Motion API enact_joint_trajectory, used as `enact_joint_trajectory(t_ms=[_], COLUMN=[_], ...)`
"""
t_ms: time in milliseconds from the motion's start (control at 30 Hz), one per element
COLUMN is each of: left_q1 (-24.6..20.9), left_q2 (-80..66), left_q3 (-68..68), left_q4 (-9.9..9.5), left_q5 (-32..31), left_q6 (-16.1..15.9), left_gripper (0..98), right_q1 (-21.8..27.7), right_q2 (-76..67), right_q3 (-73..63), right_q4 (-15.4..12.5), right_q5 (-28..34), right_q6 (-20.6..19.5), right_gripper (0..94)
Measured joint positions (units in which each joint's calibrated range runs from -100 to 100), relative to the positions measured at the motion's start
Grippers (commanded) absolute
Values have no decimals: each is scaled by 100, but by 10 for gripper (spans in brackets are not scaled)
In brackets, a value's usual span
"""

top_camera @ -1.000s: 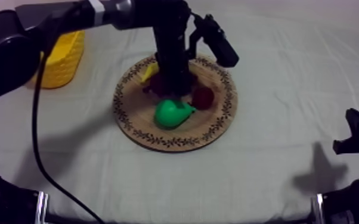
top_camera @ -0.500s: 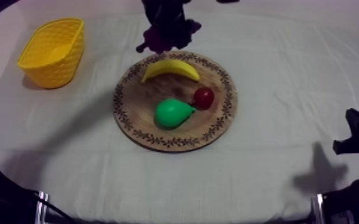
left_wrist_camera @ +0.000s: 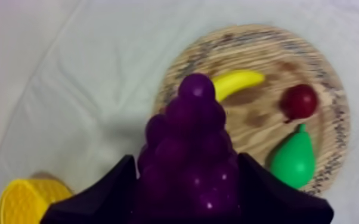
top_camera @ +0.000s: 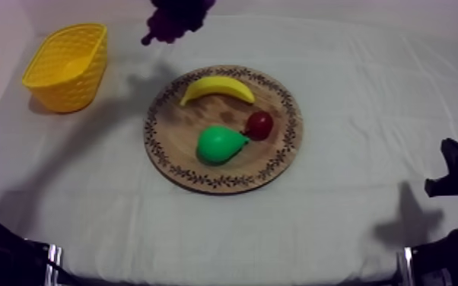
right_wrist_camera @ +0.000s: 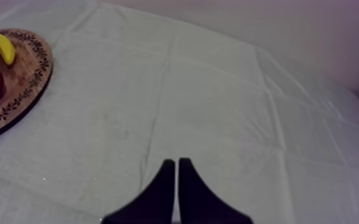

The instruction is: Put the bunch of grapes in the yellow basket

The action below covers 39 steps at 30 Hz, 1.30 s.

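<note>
My left gripper [left_wrist_camera: 189, 170] is shut on the purple bunch of grapes [left_wrist_camera: 191, 143], its black fingers [left_wrist_camera: 125, 182] pressed to both sides. The grapes [top_camera: 173, 17] hang high above the cloth, behind the round wooden board [top_camera: 201, 180] and to the right of the yellow basket [top_camera: 68, 67]. From the left wrist the basket [left_wrist_camera: 30, 199] lies beside the held bunch. My right gripper [right_wrist_camera: 176, 164] is shut on nothing, a narrow wedge over bare cloth, and rests at the table's right side [top_camera: 456, 179].
On the board lie a banana [top_camera: 217, 87], a green pear [top_camera: 221, 144] and a small red fruit [top_camera: 259, 125]. The basket stands at the back left with nothing seen in it. Open cloth lies between basket and board.
My left arm has risen off the board with the grapes and carried them up and left toward the basket. The banana is uncovered. The right arm has not moved.
</note>
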<state>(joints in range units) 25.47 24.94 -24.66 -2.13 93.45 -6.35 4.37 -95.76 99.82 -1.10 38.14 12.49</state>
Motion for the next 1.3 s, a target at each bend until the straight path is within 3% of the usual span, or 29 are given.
enact_joint_trajectory(t_ms=[600, 867, 1300], left_q1=[-1655, -2340, -2733], left_q2=[-248, -179, 333], left_q3=[575, 688, 528], left_q4=[43, 49, 107], left_q5=[-373, -556, -578], left_q6=[201, 479, 690], left_gripper=[334, 310, 309], right_q1=[0, 0, 0], right_q2=[0, 0, 0], right_q3=[0, 0, 0], right_q4=[0, 0, 0], right_q5=[0, 0, 0], right_q6=[0, 0, 0], right_gripper=[3, 3, 3])
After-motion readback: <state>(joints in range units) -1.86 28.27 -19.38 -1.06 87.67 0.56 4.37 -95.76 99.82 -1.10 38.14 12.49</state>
